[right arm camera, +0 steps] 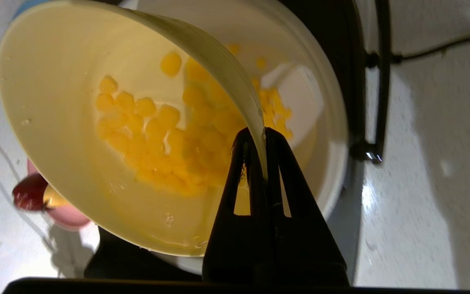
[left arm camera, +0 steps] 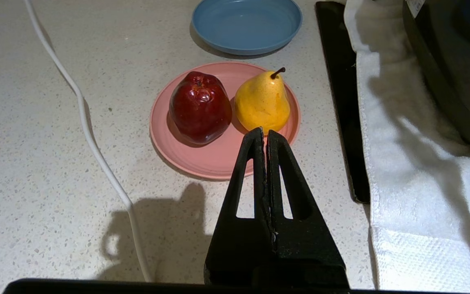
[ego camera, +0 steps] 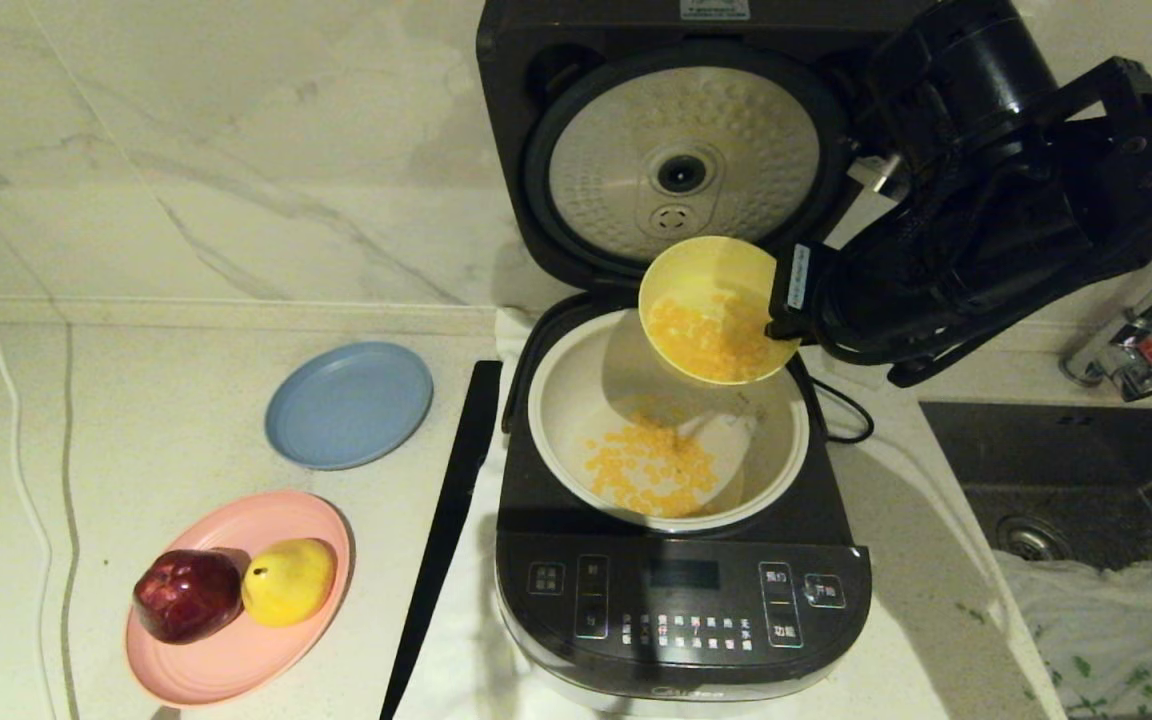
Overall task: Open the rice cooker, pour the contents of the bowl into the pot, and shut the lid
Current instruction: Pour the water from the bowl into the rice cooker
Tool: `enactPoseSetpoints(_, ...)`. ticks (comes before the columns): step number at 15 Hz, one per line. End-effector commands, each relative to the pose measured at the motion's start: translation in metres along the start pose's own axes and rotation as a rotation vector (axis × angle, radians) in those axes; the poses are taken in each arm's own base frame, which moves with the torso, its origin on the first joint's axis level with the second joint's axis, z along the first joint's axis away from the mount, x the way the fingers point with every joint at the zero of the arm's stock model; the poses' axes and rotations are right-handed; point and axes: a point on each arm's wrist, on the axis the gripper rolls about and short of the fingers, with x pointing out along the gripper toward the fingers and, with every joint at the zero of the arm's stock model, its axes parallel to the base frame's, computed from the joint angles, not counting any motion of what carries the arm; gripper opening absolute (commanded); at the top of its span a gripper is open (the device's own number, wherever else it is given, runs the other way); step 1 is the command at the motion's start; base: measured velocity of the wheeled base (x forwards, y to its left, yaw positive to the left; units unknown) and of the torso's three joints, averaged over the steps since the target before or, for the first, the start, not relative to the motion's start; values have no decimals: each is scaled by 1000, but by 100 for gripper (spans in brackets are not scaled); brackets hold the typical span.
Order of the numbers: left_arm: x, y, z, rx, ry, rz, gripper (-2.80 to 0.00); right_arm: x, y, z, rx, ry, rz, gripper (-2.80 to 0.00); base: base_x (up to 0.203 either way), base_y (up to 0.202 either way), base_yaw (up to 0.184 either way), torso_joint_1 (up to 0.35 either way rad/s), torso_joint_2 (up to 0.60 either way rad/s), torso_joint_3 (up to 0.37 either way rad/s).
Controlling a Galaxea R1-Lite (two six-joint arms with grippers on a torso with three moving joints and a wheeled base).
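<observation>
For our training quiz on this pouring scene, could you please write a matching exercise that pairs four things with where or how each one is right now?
Things:
1. bowl
2. lid
3. left claw
4. pear

States:
A. lying on the pink plate beside the red apple
B. shut and holding nothing, above the counter near the pink plate
C. standing open behind the pot
D. tilted over the pot, rim pinched by the right claw, kernels partly poured out

Pairs: 1-D, 2-C, 3-B, 4-A
</observation>
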Motion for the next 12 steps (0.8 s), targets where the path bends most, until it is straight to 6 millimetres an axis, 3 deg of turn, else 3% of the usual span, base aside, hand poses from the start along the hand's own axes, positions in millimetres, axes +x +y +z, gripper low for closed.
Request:
enactPoseSetpoints(1, 1, 0, -2, 0, 8, 0, -280, 14, 6, -5, -8, -25, -24, -280, 0, 0, 0, 0, 0, 0)
enactPoseSetpoints(8, 1, 0, -2, 0, 8, 0, -280, 48, 11, -13, -1, -160, -72, -280, 0, 0, 0, 0, 0, 0)
enactPoseSetpoints(12, 1, 0, -2, 0, 8, 1, -280, 57, 6, -24, -49, -274, -80, -280, 0, 0, 0, 0, 0, 0)
